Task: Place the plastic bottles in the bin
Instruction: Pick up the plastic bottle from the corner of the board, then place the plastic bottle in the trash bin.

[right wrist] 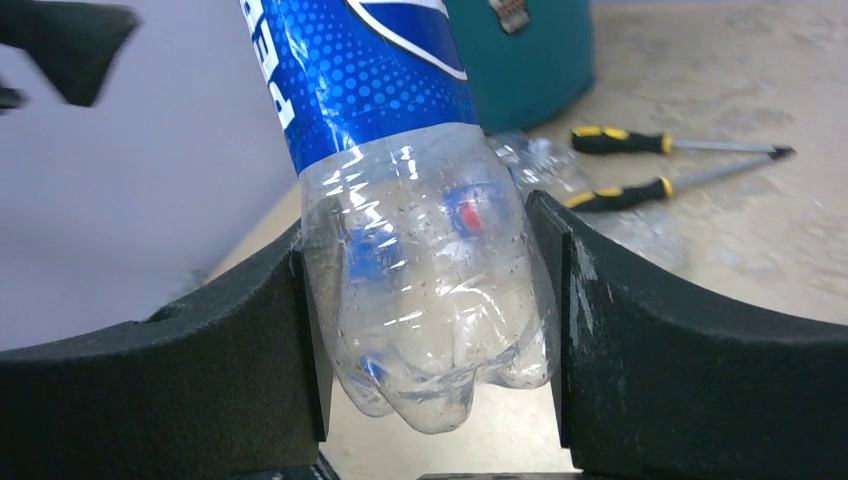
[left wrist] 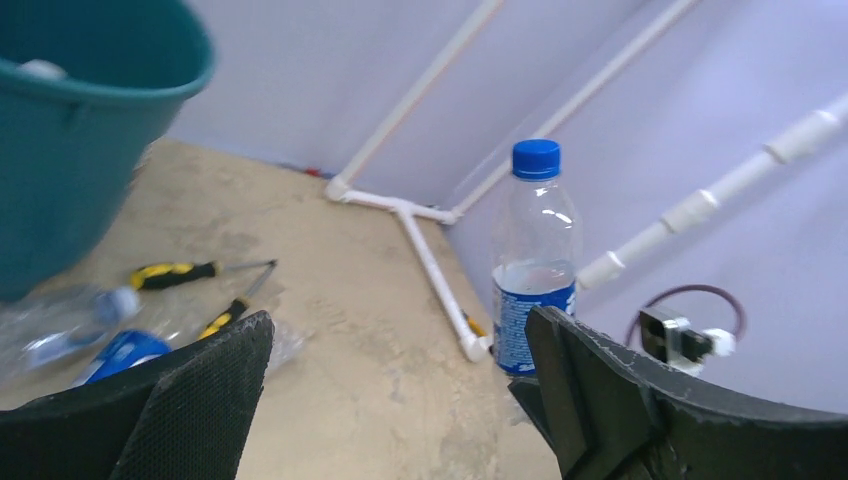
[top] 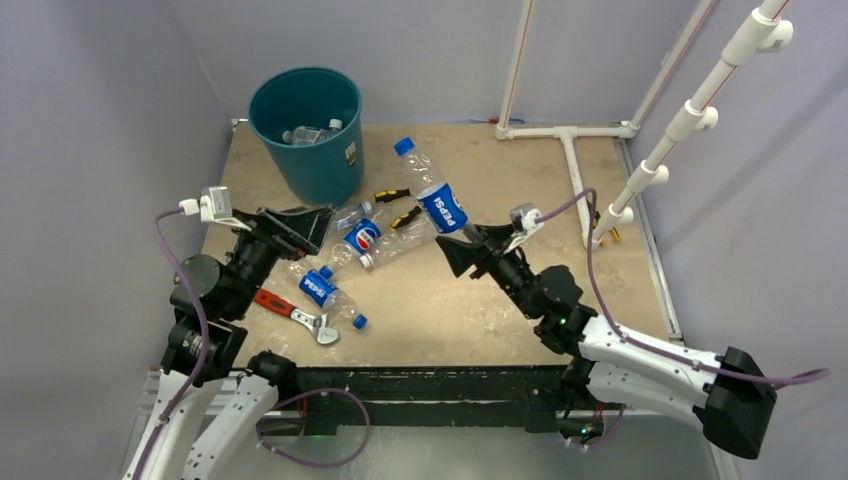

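Note:
My right gripper (top: 472, 243) is shut on the base of a clear Pepsi bottle (top: 432, 190) and holds it above the table, blue cap pointing up. In the right wrist view the bottle base (right wrist: 430, 290) sits between both fingers (right wrist: 220, 350). The bin holds a few bottles (top: 312, 132). My left gripper (top: 305, 228) is open and empty above several bottles lying on the table (top: 360, 236), (top: 322, 289), just in front of the bin. In the left wrist view my gripper (left wrist: 400, 400) faces the held bottle (left wrist: 535, 260), with the bin (left wrist: 80, 140) at the upper left.
Two yellow-and-black screwdrivers (top: 398, 205) lie right of the bin, also in the right wrist view (right wrist: 620, 168) and the left wrist view (left wrist: 190, 290). A red-handled wrench (top: 295, 312) lies near the front left. A white pipe frame (top: 572, 150) stands at the back right.

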Robot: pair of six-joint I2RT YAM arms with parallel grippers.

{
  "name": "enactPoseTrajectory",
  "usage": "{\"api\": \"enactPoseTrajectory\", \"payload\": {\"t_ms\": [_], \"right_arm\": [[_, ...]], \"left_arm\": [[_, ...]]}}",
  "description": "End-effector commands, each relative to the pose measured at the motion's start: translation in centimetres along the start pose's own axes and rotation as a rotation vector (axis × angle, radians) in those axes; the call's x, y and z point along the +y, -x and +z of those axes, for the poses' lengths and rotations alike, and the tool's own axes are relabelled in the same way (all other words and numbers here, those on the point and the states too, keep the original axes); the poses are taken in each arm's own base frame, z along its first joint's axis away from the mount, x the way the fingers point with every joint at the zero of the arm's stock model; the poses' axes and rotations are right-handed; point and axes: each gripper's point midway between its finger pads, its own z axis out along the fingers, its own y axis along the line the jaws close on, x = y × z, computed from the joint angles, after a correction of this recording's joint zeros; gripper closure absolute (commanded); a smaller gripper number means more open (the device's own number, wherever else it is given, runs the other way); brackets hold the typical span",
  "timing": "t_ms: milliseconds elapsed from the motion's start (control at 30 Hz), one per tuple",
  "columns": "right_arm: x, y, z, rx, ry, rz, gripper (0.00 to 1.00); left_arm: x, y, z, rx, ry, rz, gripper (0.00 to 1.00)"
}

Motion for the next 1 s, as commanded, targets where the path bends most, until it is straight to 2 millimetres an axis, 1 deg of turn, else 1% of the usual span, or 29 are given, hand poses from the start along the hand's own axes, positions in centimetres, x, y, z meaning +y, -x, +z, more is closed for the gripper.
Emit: {"api": "enactPoseTrajectory", "payload": {"t_ms": [0, 33, 100, 167, 300, 367, 433, 500, 567, 700, 733, 800, 900, 967], "right_arm": [[3.8, 2.9, -1.8, -0.089, 0.19, 0.102, 0.53], [4.4, 3.1, -2.3, -0.091, 0.221, 0.114, 0.53], [5.3, 3.3, -3.2, -0.095, 0.272, 0.137, 0.53], [5.9, 3.2, -4.0, -0.095, 0.313, 0.155, 0.53], [6.6, 2.9, -5.5, -0.104, 0.376, 0.213, 0.53], [6.7, 2.8, -6.1, -0.122, 0.401, 0.251, 0.53], [7.0, 2.6, -6.6, -0.136, 0.43, 0.278, 0.53], [7.1, 2.6, -7.0, -0.156, 0.451, 0.303, 0.54], [7.1, 2.5, -7.1, -0.173, 0.46, 0.328, 0.54], [7.9, 2.7, -7.2, -0.183, 0.503, 0.367, 0.54], [8.1, 2.9, -7.2, -0.189, 0.517, 0.375, 0.54], [8.4, 3.0, -7.2, -0.189, 0.525, 0.379, 0.54], [8.6, 3.2, -7.1, -0.185, 0.524, 0.369, 0.54], [8.7, 3.1, -6.9, -0.175, 0.516, 0.353, 0.55]], "left_arm": [[-7.3, 2.1, -0.2, -0.046, -0.362, 0.054, 0.02], [-8.6, 1.6, -0.2, -0.017, -0.446, 0.048, 0.02], [-10.6, 0.8, 0.0, 0.042, -0.572, 0.024, 0.02], [-11.7, 0.4, 0.2, 0.083, -0.641, 0.013, 0.02], [-12.7, 0.0, 0.0, 0.104, -0.72, 0.039, 0.02], [-12.9, -0.2, 0.0, 0.113, -0.743, 0.042, 0.01], [-12.8, -0.5, 0.4, 0.122, -0.751, 0.022, 0.01], [-12.8, -1.3, 1.0, 0.156, -0.762, 0.0, 0.02], [-13.1, -2.5, 1.6, 0.205, -0.785, -0.015, 0.03], [-16.3, -4.9, 0.6, 0.215, -0.887, 0.035, 0.02], [-16.6, -5.3, 0.7, 0.21, -0.882, 0.049, 0.02], [-16.9, -5.9, 1.1, 0.217, -0.869, 0.062, 0.01], [-16.7, -6.8, 2.0, 0.253, -0.846, 0.057, 0.02], [-16.9, -7.4, 2.1, 0.27, -0.855, 0.043, 0.04]]}}
